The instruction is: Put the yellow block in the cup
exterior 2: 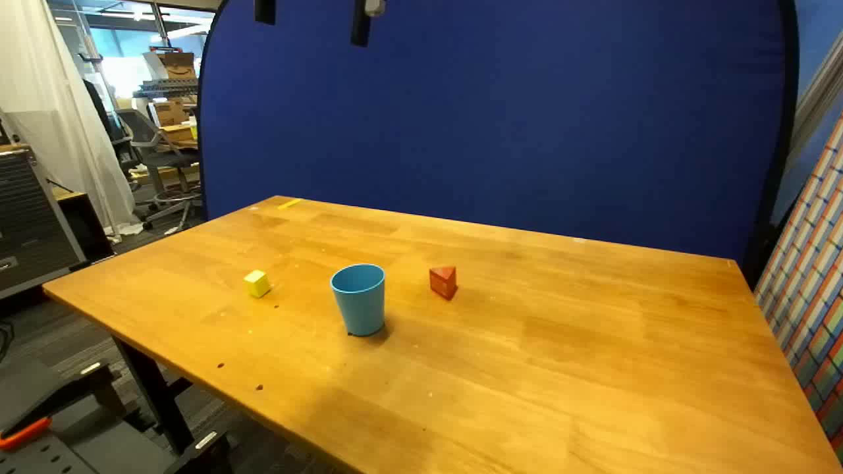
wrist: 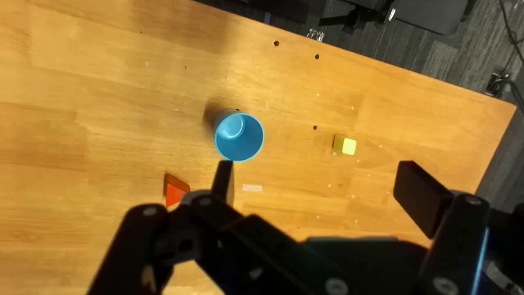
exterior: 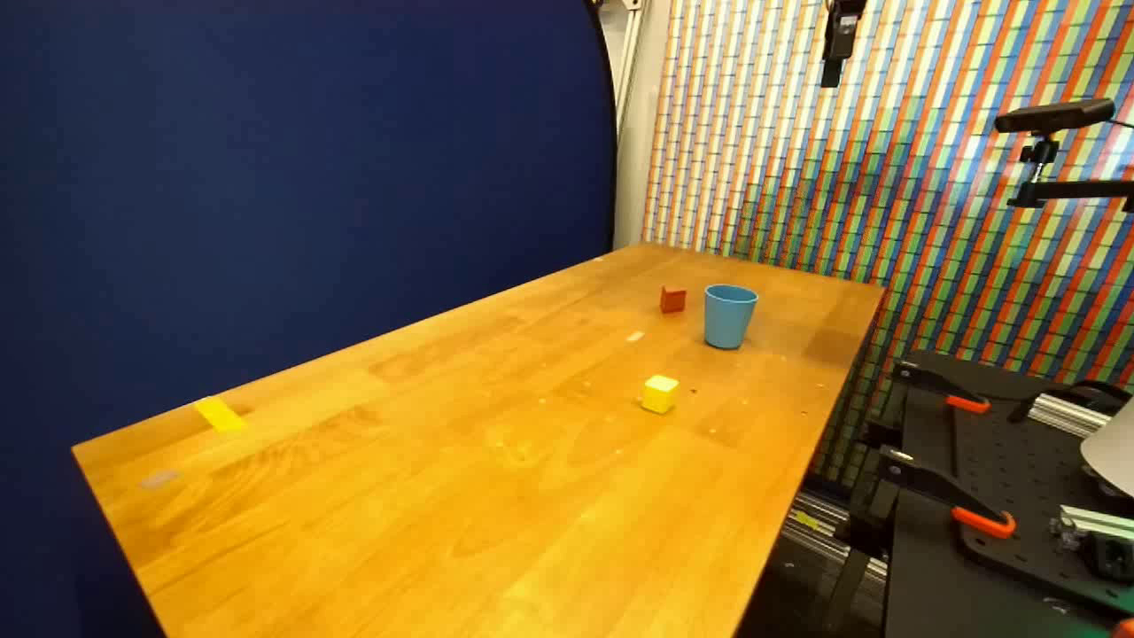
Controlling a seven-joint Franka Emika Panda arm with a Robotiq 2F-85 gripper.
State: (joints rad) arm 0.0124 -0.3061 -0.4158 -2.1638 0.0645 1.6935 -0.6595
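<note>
The small yellow block [exterior: 659,395] sits on the wooden table, apart from the cup; it also shows in an exterior view [exterior 2: 257,284] and in the wrist view [wrist: 348,146]. The light-blue cup [exterior: 729,317] stands upright beyond it, also seen in an exterior view [exterior 2: 361,303]. In the wrist view the cup [wrist: 241,141] looks empty inside. My gripper [wrist: 314,180] is open and empty, its fingers wide apart, high above the table. Its fingertips show at the top edge of an exterior view [exterior 2: 313,24] and in an exterior view [exterior: 835,62].
A red triangular block [exterior 2: 443,282] stands near the cup on the table [exterior 2: 566,349]. A yellow strip mark [exterior: 220,414] lies near a table corner. A black mounting plate with clamps [exterior: 1001,461] is beside the table. A dark blue screen [exterior 2: 487,118] stands behind it.
</note>
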